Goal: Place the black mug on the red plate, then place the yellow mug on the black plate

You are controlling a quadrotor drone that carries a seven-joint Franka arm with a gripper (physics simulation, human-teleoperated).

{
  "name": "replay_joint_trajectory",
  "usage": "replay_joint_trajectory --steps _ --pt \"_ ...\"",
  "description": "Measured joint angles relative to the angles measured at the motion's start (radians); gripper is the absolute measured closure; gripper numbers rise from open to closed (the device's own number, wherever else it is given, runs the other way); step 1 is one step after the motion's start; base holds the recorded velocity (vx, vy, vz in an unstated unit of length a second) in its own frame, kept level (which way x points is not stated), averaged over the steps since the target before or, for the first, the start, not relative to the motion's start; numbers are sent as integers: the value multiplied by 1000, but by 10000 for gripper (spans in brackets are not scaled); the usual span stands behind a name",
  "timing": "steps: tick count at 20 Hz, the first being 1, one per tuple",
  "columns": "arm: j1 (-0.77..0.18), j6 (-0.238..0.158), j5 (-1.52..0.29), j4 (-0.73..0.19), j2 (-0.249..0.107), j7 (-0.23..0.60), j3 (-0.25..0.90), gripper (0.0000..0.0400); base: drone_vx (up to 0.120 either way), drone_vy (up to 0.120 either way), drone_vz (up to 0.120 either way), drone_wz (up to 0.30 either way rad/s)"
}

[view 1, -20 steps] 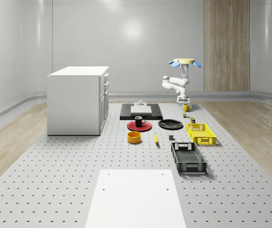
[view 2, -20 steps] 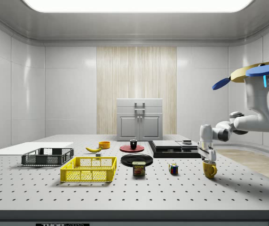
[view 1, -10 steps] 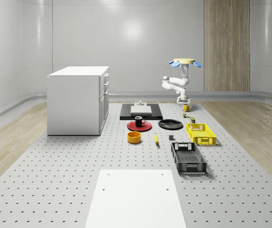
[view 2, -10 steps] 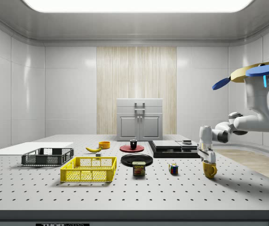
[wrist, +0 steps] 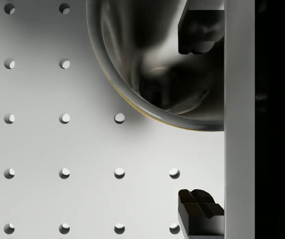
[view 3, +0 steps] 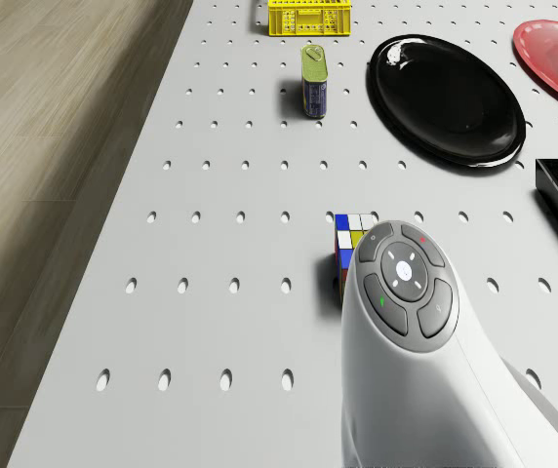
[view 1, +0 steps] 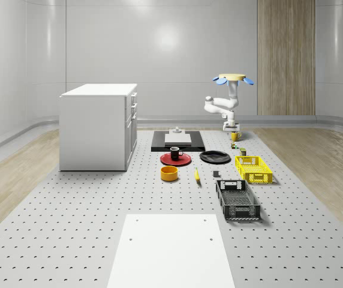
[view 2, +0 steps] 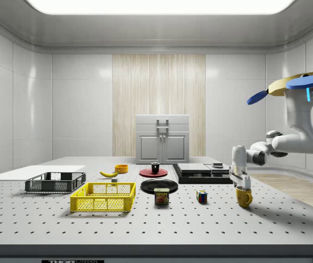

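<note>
Black mug (view 1: 174, 152) on red plate (view 1: 175, 159) already. Drone (view 2: 301, 85) hovers over table's far end. Gripper (view 2: 241, 182) spread wide, one finger inside yellow mug (view 2: 244, 196), which stands at 3 o'clock of Rubik's cube (view 2: 201, 196). Mug looks rigid, light, glazed-slick; pinch rim wall, lift straight.

Whole-scene view looks down from far along the grey perforated bench (view 1: 69, 240); side view sits low at its edge, facing across. Both share the glossy black plate (view 1: 214, 157); drone view sees it nearer, wrist view looks straight down, close to the bench.
</note>
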Motion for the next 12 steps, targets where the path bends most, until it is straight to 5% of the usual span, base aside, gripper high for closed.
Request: replay_joint_trajectory --steps 2,5,12 --pt "1 -2 4 -1 0 0 4 153 0 0 0 0" --pt "1 -3 7 -2 0 0 7 225 0 0 0 0" --pt "2 -4 9 -3 0 0 10 279 0 0 0 0"
